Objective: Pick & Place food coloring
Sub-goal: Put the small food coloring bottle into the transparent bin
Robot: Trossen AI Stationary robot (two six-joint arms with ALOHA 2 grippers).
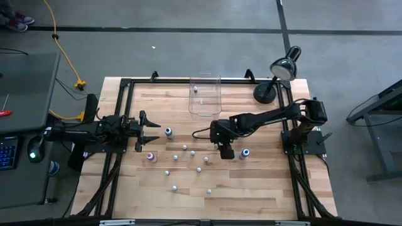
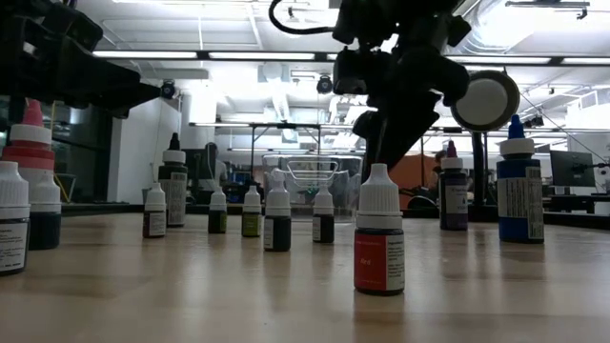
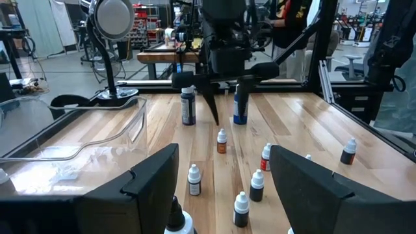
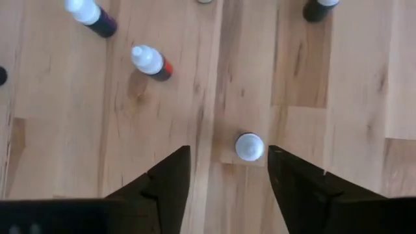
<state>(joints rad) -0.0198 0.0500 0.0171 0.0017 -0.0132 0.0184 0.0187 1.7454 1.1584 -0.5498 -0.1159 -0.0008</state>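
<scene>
Several tiny food coloring bottles with whitish caps stand upright on their bases across the middle of the wooden table. My right gripper hangs open over them, fingers pointing down. One white-capped bottle stands on the table just beyond its fingertips, untouched. In the low view this gripper hovers behind a red-labelled bottle. My left gripper waits open at the table's left, level, facing the bottles. A black-tipped bottle stands just ahead of it.
A clear rectangular bin sits at the far middle of the table with a small whitish thing in it. A black desk lamp stands at the far right corner. Taller blue and pink bottles stand among the small ones. A black frame rims the table.
</scene>
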